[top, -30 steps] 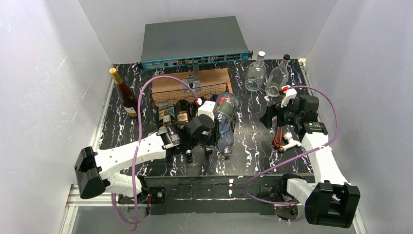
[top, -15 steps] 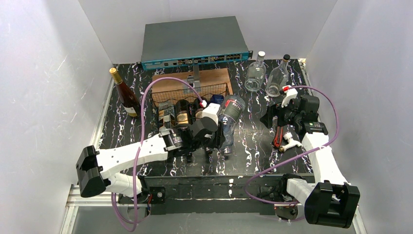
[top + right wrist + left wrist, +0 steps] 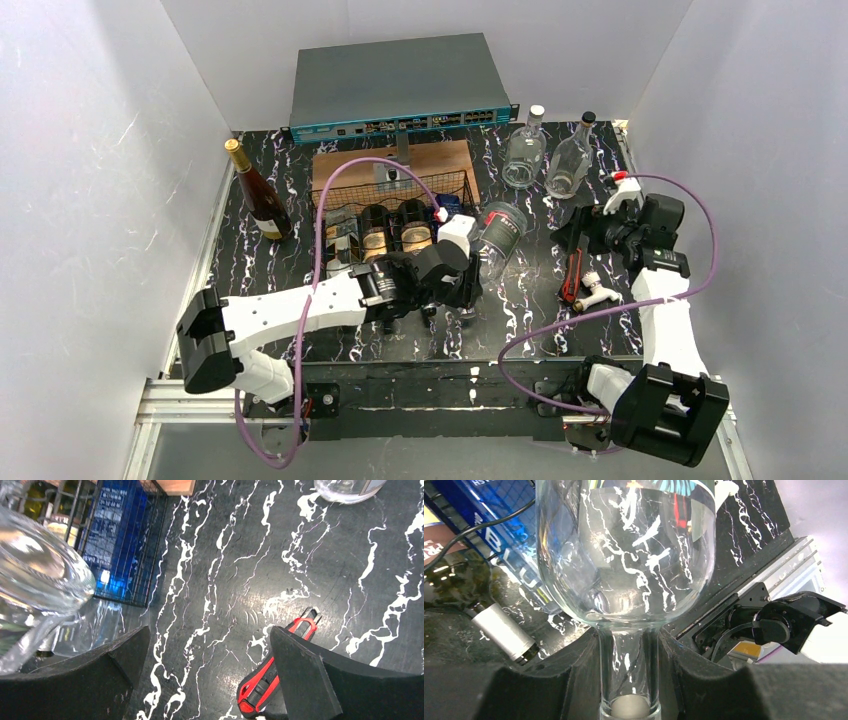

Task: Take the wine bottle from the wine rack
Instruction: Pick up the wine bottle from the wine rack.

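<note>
Clear glass wine bottle [image 3: 502,232]: tilted, base toward 1 o'clock, just beside the low black wire-mesh wine rack [image 3: 390,188] at its 3 o'clock side; left gripper [image 3: 629,647] fingers clamped on its neck; right gripper [image 3: 209,637] fingers wide apart, holding nothing, above the black white-veined table [image 3: 225,570].

Network switch [image 3: 400,85] rear; red cutter [image 3: 571,279] right
</note>
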`<state>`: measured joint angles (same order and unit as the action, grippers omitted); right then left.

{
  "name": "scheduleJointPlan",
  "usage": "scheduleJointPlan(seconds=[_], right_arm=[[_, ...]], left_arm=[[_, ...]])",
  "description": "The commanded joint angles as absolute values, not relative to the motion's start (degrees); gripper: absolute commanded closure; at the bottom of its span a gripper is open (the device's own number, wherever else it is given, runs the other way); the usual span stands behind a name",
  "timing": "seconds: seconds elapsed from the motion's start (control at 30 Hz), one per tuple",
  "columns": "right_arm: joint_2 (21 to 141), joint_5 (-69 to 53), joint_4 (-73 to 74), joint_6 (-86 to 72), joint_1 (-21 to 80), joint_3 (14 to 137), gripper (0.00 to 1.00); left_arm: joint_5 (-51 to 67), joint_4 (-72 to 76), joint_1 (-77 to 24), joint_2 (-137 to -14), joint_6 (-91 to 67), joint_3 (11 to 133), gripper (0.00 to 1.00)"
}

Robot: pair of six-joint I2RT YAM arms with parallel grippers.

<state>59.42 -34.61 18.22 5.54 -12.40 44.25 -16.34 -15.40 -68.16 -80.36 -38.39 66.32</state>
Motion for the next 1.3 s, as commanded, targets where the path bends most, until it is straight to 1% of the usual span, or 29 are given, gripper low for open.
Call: scheduleJointPlan(seconds=[0.0,0.33,0.9,1.17,1.27], right_arm=[[60.2,-39.04,18.99,3.94,-14.3,49.6,0.0],[60.25,-41.06,21.24,4.75,-14.33,51.27,0.0],[59.92,-46.77,25.05,6.01,-14.33,53.11,0.0],[62.84,-51.23,25.31,6.5,-13.96,51.0,0.0],[65.14,-51.82,24.75,6.81,-12.08,49.83,0.0]], left_arm=[[-17.86,-3.87,-69.07,-79.3,-38.7,72.62,1.0],[-15.65,-4.45,-70.72,-82.02,-39.23,74.71,1.0],[-10.67,-13.46,-71.54,-88.69,-44.28,80.2,1.0],[-8.57,-17.95,-71.54,-91.58,-46.38,83.59,1.0],[-7.15,-20.56,-71.54,-93.46,-47.56,85.52,1.0]])
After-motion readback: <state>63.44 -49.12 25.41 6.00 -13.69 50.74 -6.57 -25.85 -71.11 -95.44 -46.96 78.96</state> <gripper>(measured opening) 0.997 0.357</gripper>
